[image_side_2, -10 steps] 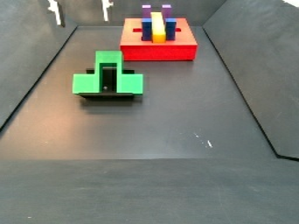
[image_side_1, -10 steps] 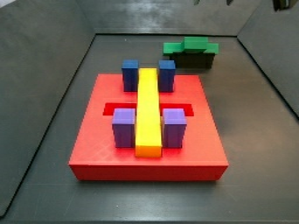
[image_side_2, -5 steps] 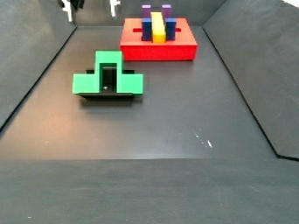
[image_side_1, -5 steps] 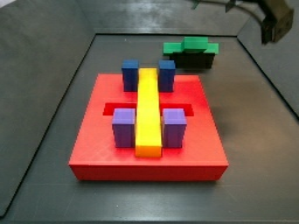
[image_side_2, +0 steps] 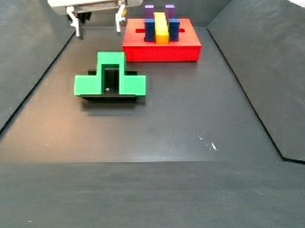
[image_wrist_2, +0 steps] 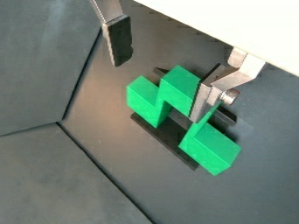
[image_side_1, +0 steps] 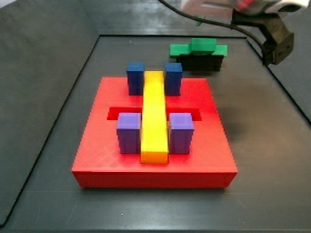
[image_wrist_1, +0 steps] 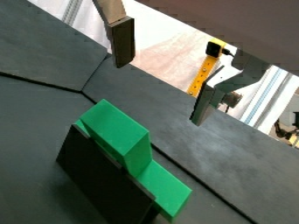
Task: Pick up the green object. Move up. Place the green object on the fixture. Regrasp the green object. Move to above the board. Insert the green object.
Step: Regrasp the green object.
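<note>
**Regrasp in hand: green block waits on the fixture**

Nearest in a side view, the green block (image_side_2: 111, 82) is seen seated on the dark fixture (image_side_2: 110, 98), on the floor well in front of the red board (image_side_2: 161, 49). The placing step is judged done and the regrasp is judged to be next. The gripper (image_side_2: 99, 20) is held above and beyond the block, jaws apart and empty; in a wrist view the silver fingers (image_wrist_2: 117, 39) are seen wide on either side, nothing between them. A descent is called for, centred so that the raised middle of the block is straddled before closing. Farthest, the board is left untouched.
</note>
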